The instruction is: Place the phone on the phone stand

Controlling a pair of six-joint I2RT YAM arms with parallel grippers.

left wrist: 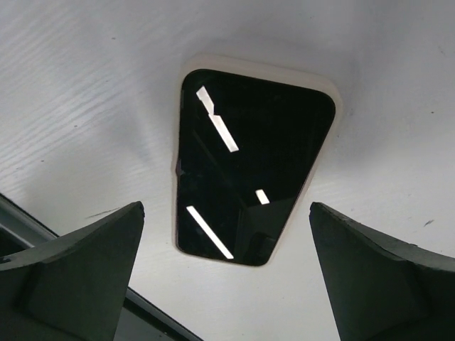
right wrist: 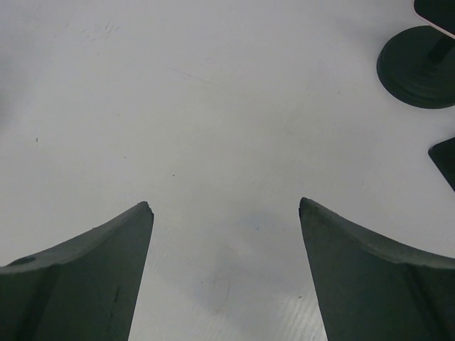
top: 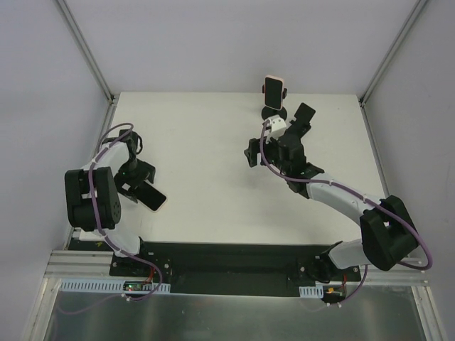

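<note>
A phone (top: 152, 197) with a dark screen and a cream case lies flat on the white table at the left; it fills the middle of the left wrist view (left wrist: 249, 163). My left gripper (top: 135, 180) hovers just over it, open and empty, one finger on each side (left wrist: 226, 206). A second phone (top: 273, 88) in a pink case stands upright on the black phone stand (top: 274, 112) at the back edge. My right gripper (top: 279, 135) is open and empty over bare table (right wrist: 224, 202), just in front of the stand, whose round base (right wrist: 416, 67) shows at the upper right.
The white table (top: 206, 142) is walled by grey panels at the back and sides. A black strip (top: 234, 252) runs along its near edge by the arm bases. Dark stand parts (right wrist: 444, 160) show at the right edge of the right wrist view.
</note>
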